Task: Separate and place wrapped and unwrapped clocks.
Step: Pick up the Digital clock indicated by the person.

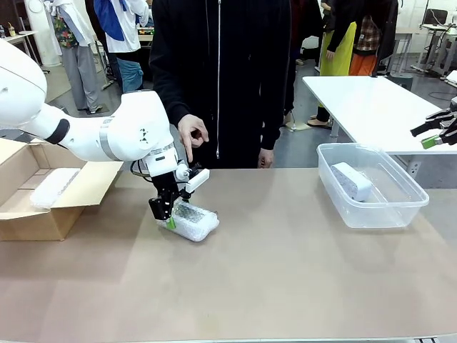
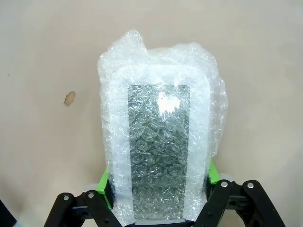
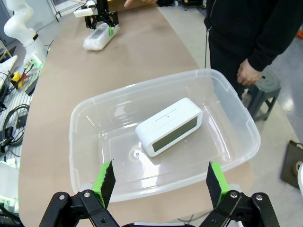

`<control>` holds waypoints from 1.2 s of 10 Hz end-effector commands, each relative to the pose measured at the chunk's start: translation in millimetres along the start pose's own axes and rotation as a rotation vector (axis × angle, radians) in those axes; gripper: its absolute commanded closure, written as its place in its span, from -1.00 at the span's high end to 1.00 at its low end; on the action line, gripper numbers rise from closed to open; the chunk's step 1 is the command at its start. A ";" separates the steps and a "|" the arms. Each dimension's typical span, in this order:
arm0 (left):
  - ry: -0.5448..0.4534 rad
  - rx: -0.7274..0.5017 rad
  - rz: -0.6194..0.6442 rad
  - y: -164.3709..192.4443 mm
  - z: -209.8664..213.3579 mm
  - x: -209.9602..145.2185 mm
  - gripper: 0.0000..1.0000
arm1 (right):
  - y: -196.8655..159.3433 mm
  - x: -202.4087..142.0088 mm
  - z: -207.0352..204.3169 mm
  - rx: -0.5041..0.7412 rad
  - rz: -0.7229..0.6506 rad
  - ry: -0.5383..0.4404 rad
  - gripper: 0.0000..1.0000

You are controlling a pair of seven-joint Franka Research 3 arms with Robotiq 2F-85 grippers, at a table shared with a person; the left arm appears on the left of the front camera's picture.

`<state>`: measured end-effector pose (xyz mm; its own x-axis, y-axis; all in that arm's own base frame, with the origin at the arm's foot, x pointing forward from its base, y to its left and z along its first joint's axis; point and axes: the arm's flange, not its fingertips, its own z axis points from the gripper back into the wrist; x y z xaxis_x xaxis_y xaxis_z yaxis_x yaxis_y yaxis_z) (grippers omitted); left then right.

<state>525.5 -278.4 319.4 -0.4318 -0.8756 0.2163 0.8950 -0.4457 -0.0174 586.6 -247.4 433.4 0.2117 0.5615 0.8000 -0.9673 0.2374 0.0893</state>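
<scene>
My left gripper point(image 1: 168, 211) is shut on a wrapped clock point(image 1: 193, 221) that lies on the table left of centre. In the left wrist view the green pads point(image 2: 105, 182) press both sides of this bubble-wrapped clock point(image 2: 161, 142). A second wrapped clock point(image 1: 53, 187) lies in the cardboard box point(image 1: 36, 225) at the left. The unwrapped clock point(image 1: 350, 180) rests in the clear plastic bin point(image 1: 389, 211) at the right. My right gripper point(image 1: 437, 134) hangs open above and to the right of that bin. Its own view looks down past the open fingers point(image 3: 160, 182) at the bare clock point(image 3: 169, 125).
A person in black stands at the table's far side, one hand point(image 1: 193, 133) pointing down just above my left gripper. The bin point(image 3: 109, 156) holds nothing besides the bare clock. A white table point(image 1: 371, 107) stands behind on the right.
</scene>
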 end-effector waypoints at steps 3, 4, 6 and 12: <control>0.013 0.003 0.152 9.0 36.4 0.9 -1.00 | 0.4 0.5 -1.1 -0.003 -0.001 -0.001 1.00; 0.016 0.019 0.150 8.7 49.8 5.9 0.26 | 0.4 0.5 -1.1 -0.003 -0.001 -0.001 1.00; 0.035 0.042 0.150 7.2 76.3 15.2 -0.14 | 0.4 0.5 -1.1 -0.003 -0.001 -0.001 1.00; 0.083 0.052 0.154 7.0 105.7 29.5 -1.00 | 0.4 0.5 -1.1 -0.003 -0.001 -0.001 1.00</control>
<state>528.8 -285.3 428.9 -0.3116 -0.9357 0.1653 0.9493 -0.3140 0.0118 586.6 -247.4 433.4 0.2117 0.5614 0.8000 -0.9673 0.2374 0.0893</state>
